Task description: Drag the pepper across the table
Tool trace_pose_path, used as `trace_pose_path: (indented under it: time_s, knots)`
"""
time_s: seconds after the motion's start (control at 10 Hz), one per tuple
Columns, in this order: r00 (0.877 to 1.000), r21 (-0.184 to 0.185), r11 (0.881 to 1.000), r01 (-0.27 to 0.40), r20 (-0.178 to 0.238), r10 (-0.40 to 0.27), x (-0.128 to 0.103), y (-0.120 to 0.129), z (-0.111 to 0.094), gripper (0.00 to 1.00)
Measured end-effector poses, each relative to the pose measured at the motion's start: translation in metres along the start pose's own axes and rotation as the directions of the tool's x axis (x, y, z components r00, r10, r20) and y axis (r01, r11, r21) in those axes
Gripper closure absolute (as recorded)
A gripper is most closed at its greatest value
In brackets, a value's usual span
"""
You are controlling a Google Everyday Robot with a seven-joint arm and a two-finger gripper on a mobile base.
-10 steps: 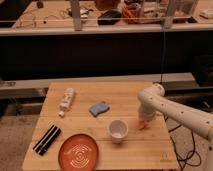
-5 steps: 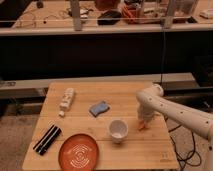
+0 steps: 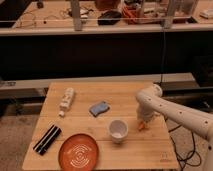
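Desk [image 3: 125,92]: light wood planks seen from the front. Clock directions below are read from its middle, with 12 o'clock at the far edge.
Pepper [image 3: 142,127]: a tiny orange piece at about 4 o'clock, near the right edge. It lies on the wood right under the gripper tip.
Gripper [image 3: 144,122]: on a white arm that comes in from off the desk at 4 o'clock, arches up and turns down. The tip points at the wood and sits on the pepper.
Jaws: closed. The wrist hides the contact, so I cannot tell whether they pinch the pepper or only press on it.
Why so low: a drag likely needs the pepper kept on the wood, so a tip down at desk level fits that better than a lift.
White cup [image 3: 118,130]: upright at 5 o'clock, just beside the pepper on its 9 o'clock side, and apart from it.
Orange plate [image 3: 79,151]: at 7 o'clock by the near edge, well apart from the pepper.
Blue sponge [image 3: 99,108]: close to the middle, slightly toward 12 o'clock.
White bottle [image 3: 66,100]: lying on its side at 10 o'clock.
Black flat object [image 3: 47,139]: at 8 o'clock by the left edge.
Step in hand: contact looks made, so the slide itself is what remains.
Open path: bare wood runs from the pepper toward 12 o'clock, while the cup blocks a straight pull toward 9 o'clock.
Risks: the pepper could squirt out from under the tip, the arm could knock the cup, or the pepper could go off the near right edge.
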State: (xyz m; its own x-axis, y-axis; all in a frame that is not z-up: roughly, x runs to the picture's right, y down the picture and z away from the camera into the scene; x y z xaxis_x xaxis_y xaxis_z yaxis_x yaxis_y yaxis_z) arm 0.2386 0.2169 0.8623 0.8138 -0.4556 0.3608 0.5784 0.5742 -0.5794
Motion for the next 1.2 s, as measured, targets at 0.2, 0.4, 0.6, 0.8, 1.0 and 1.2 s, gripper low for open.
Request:
trace_pose_path:
  time_s: [0.2, 0.4, 0.6, 0.8, 1.0, 1.2]
  knots:
    - [1.0, -0.004, 1.0, 0.008, -0.001, -0.008, -0.0023, 0.0002, 0.002, 0.97]
    - [1.0, -0.002, 1.0, 0.013, 0.0, -0.013, -0.0051, -0.0009, 0.0009, 0.97]
    - [1.0, -0.002, 1.0, 0.013, 0.001, -0.013, -0.0055, -0.001, -0.0006, 0.97]
    - [1.0, -0.005, 1.0, 0.017, 0.0, -0.017, -0.0065, -0.0004, 0.001, 0.97]
    - [1.0, -0.004, 1.0, 0.024, 0.0, -0.024, -0.0081, -0.0007, 0.0016, 0.97]
    - [1.0, -0.004, 1.0, 0.028, 0.003, -0.028, -0.0096, -0.0008, -0.0004, 0.97]
